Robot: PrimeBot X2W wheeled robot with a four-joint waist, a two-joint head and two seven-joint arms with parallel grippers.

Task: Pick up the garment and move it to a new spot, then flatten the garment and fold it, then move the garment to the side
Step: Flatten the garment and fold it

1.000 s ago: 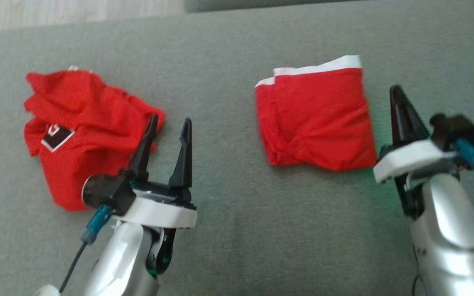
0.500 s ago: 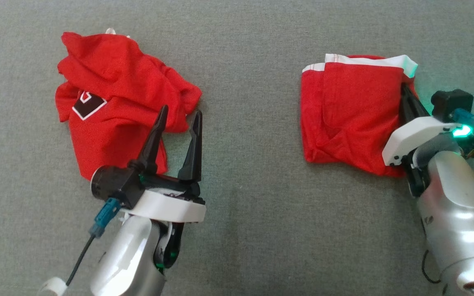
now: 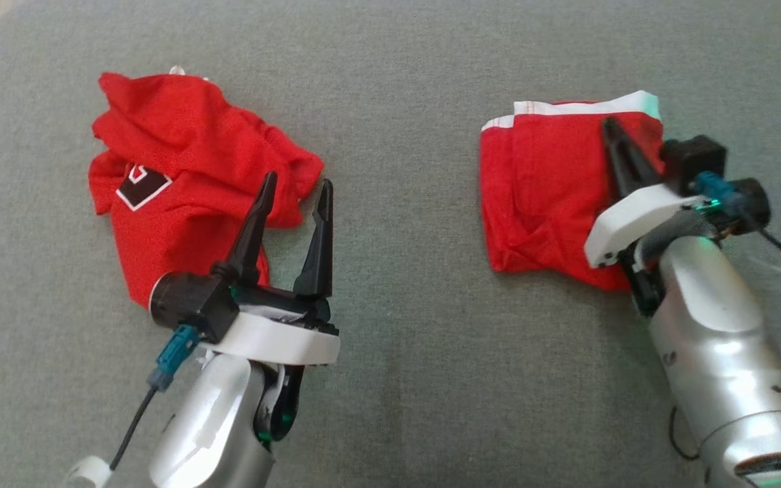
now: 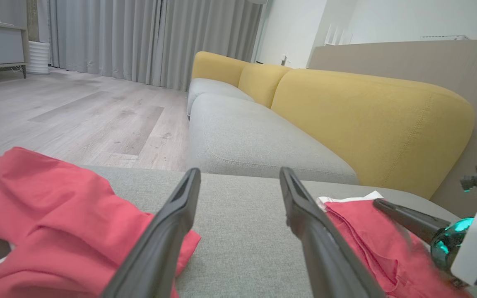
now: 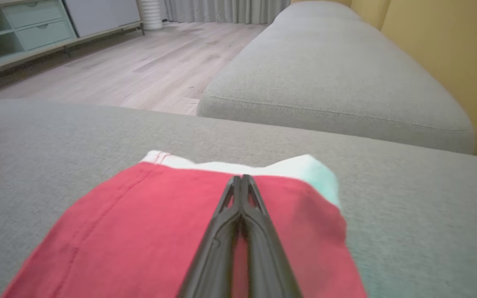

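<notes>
The right gripper's (image 3: 613, 132) fingers are held shut and laid on top of the garment (image 3: 539, 190), with no cloth seen between them. A moment ago they were at its right edge. Now the garment is found a little further left on the cushion (image 3: 397, 224), so the slide aside is judged begun. The left gripper (image 3: 297, 186) is kept wide open beside the shirt (image 3: 180, 163). The garment's white band (image 3: 580, 107) is pointed away from the robot, and its long side is run near to far.

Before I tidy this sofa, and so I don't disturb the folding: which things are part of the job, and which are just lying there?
In the job: folded red garment; right gripper, shut, lying on it.
Lying about, as it seems: crumpled red jersey; left gripper, open near it; yellow backrest.
</notes>
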